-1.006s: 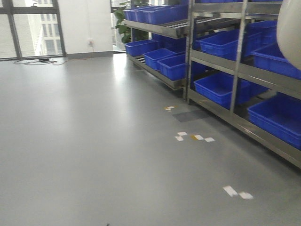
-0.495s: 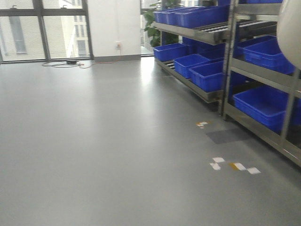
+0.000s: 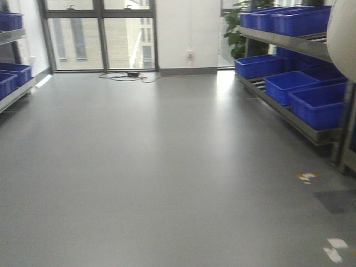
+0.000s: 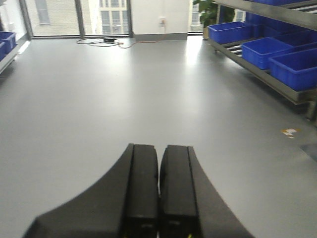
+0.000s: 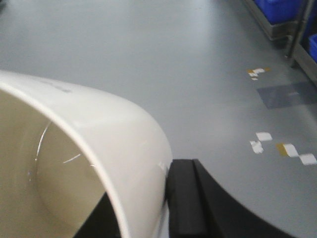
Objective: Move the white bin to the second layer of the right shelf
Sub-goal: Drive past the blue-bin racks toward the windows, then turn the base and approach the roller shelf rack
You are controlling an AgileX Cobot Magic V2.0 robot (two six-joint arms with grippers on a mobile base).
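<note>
The bin (image 5: 99,134) hangs above the floor (image 5: 198,74), its wall pinched in the right pincer (image 5: 143,203), one finger (image 5: 185,198) outside and the other within. The left pincer (image 4: 159,163) is pressed together, finger against finger. Ahead and to the right of both stands the shelf (image 3: 289,41) with blue crates (image 3: 308,105), well apart from the bin.

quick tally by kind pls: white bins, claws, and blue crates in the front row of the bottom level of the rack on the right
white bin: 1
claws: 2 (left claw, right claw)
blue crates, front row, bottom level of the rack on the right: 3
total: 6
</note>
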